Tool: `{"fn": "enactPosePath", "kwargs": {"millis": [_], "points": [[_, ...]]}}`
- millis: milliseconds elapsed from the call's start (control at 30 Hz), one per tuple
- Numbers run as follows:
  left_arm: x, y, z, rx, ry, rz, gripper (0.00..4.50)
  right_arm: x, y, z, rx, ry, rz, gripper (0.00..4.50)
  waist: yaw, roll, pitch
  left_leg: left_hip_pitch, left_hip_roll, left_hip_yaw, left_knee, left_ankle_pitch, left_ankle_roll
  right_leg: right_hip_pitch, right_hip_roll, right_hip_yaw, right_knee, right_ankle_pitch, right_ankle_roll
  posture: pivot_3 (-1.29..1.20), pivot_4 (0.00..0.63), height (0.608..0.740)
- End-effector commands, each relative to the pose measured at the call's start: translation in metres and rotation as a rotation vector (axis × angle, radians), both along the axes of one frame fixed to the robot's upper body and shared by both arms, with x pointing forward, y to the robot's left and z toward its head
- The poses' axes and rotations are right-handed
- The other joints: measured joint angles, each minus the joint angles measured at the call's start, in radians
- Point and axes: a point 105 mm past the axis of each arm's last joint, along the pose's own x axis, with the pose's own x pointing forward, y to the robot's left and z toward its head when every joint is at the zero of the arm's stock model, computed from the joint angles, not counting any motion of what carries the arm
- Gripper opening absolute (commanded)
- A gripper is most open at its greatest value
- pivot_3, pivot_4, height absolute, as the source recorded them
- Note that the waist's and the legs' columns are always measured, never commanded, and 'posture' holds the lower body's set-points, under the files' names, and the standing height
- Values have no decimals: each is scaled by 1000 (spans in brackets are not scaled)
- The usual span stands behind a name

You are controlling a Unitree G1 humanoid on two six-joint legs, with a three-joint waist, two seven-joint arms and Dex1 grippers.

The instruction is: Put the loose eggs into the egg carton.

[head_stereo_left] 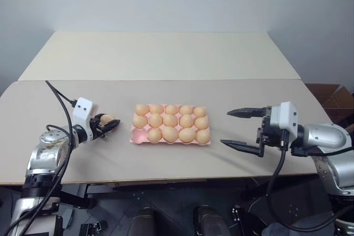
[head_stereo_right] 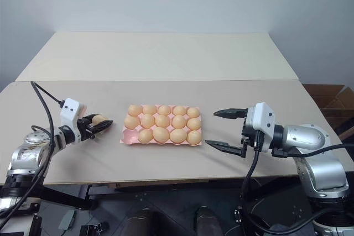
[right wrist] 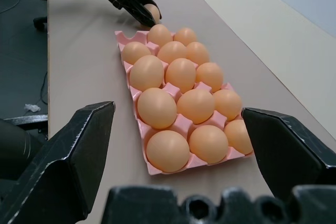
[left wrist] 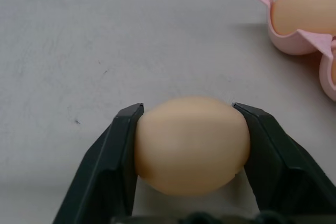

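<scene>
Mid-pickup of the last loose egg (left wrist: 191, 145), by the look of it. Pinched between the two black fingers (left wrist: 113, 156) of the left gripper (head_stereo_left: 112, 125), one pad pressed to each side, low over the beige table (head_stereo_left: 166, 53) and just to the left of the pink egg carton (head_stereo_left: 134, 139). Cannot tell whether already lifted off the tabletop or resting on it. Fourteen cups of the carton filled, with only the near left corner cup (right wrist: 126, 39) bare, close to the held egg. Right gripper (head_stereo_left: 239, 128) spread wide and holding nothing, hovering off the carton's right end, well apart from it. Next, probably: raise the egg enough to clear the carton's raised rim, carry it the short way rightward over that bare corner cup, lower it in gently and only then let go. Calls for a firm but light squeeze on a smooth, rounded shell, and for care not to knock the neighbouring eggs on the way down.
</scene>
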Motion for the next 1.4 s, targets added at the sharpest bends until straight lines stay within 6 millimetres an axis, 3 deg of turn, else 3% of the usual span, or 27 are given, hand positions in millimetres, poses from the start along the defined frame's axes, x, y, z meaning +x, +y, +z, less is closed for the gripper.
{"fn": "enactPosePath", "kwargs": {"millis": [33, 167, 333, 467, 667, 833, 900, 1067, 1233, 1400], "points": [[-2, 4, 20, 40, -73, -19, 2431, -4, 0, 13, 25, -54, -1, 4500, -1, 0, 0, 0, 0, 0, 0, 0, 0, 0, 0, 0, 0, 0, 0, 0, 150, 740], [-13, -7, 47, 48, -157, -96, 2431, -5, 0, 11, 28, -52, -6, 4500, -3, 0, 0, 0, 0, 0, 0, 0, 0, 0, 0, 0, 0, 0, 0, 0, 150, 740], [-36, -57, 70, -6, -246, -332, 2431, -6, 1, 10, 32, -48, -7, 4500, 3, 0, 0, 0, 0, 0, 0, 0, 0, 0, -1, 0, 0, 0, 0, 0, 150, 740], [-43, -84, 60, -46, -233, -451, 2431, -6, 1, 10, 32, -48, -11, 4500, 4, 0, 0, 1, -1, 0, 0, 0, 0, 1, -1, 1, 0, 0, 0, 0, 150, 740], [-44, -97, 37, 4, -154, -502, 2431, -7, 0, 11, 33, -56, -26, 4500, 0, 0, 0, 1, 0, 0, 0, 0, 0, 0, 1, 1, 0, 0, 0, 0, 150, 740], [-51, -101, 41, -30, -138, -568, 4029, -9, 0, 11, 39, -58, -38, 4500, 0, 0, 0, 1, 0, 0, 0, 0, 0, 0, 0, 1, 0, 0, 0, 0, 150, 740], [-53, -99, 48, -34, -165, -580, 4481, -9, 0, 11, 41, -59, -41, 4500, 0, 0, 0, 1, 0, 0, 0, 0, 0, 0, 0, 1, 0, 0, 1, 0, 150, 740], [-50, -81, 69, -12, -249, -497, 4481, -8, 1, 11, 44, -60, -44, 4500, -1, 0, 0, 1, 0, 0, 0, 0, 0, 0, 1, 1, 0, 0, 1, 0, 150, 740], [-64, -33, 87, -12, -299, -385, 4481, -7, -1, 10, 45, -57, -42, 4500, -12, 0, 0, 1, 0, 0, 0, 0, 0, 0, 0, 1, 0, 0, 1, 0, 150, 740], [-91, 8, 84, 12, -243, -319, 4481, -5, -4, 10, 38, -55, -42, 4500, -16, 0, 0, 1, 1, 0, 0, 0, 0, 0, 0, 1, 0, -1, 1, 0, 150, 740]]}}
